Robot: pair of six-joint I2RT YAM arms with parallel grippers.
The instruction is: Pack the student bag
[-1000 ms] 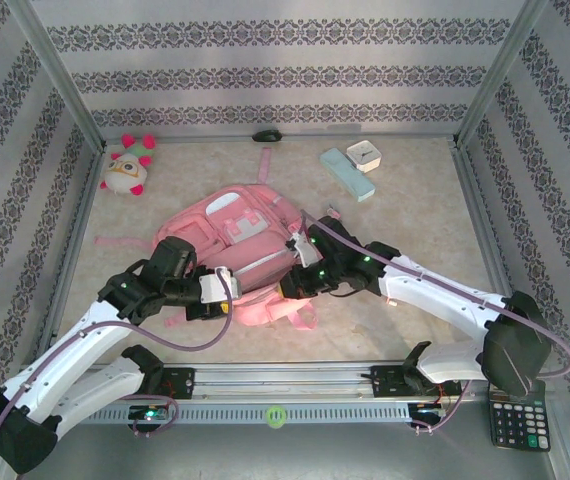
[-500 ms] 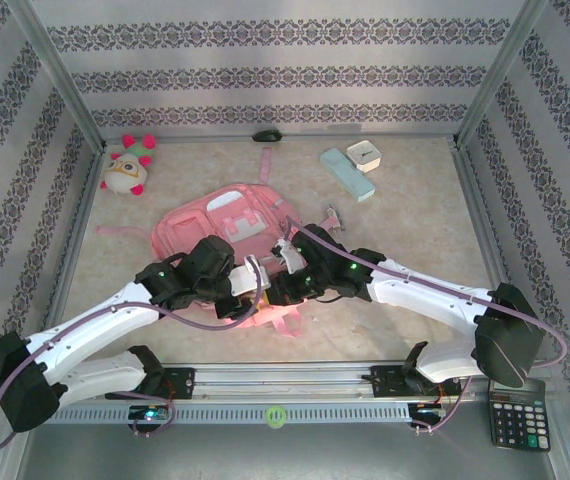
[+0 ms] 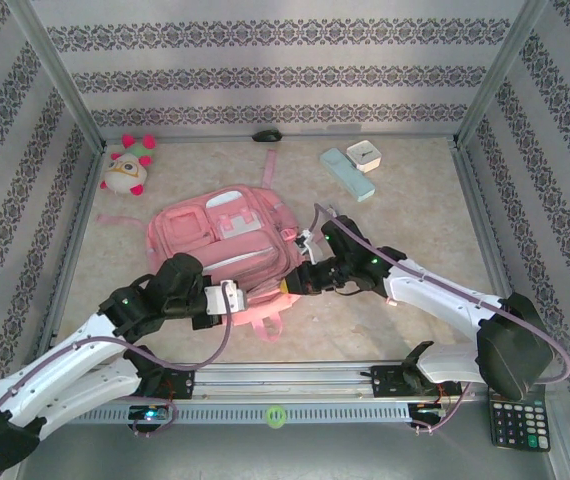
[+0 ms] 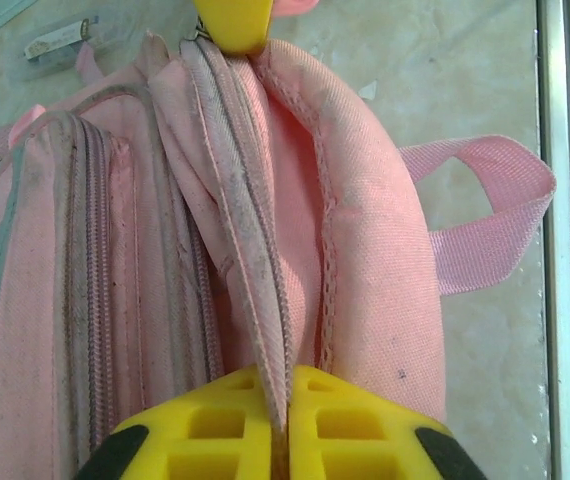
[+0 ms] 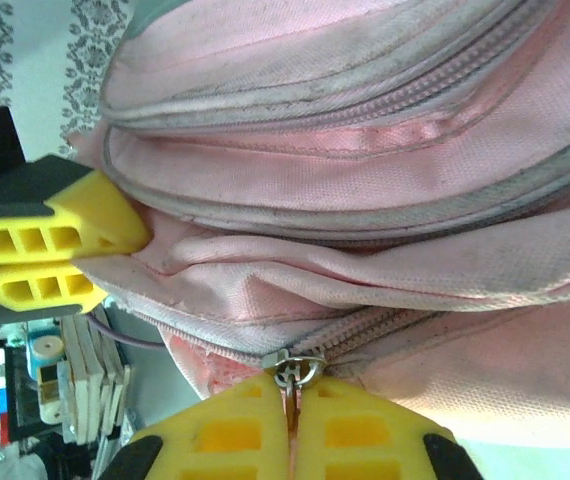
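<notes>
Your student bag (image 3: 220,238) lies flat in the middle of the table (image 3: 415,230). Your left gripper (image 4: 280,395) is pinched tight on a fabric flap (image 4: 250,270) along the bag's near edge, jaws almost meeting. Your right gripper (image 5: 290,400) is clamped on the metal zipper pull (image 5: 293,368), just beside the left one's yellow fingers (image 5: 55,240).

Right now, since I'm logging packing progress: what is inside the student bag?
Nothing inside shows. The pink fabric of the student bag covers its compartments. The left gripper pinches a seam fold, and the right gripper pinches the zipper pull. Any contents are hidden.
</notes>
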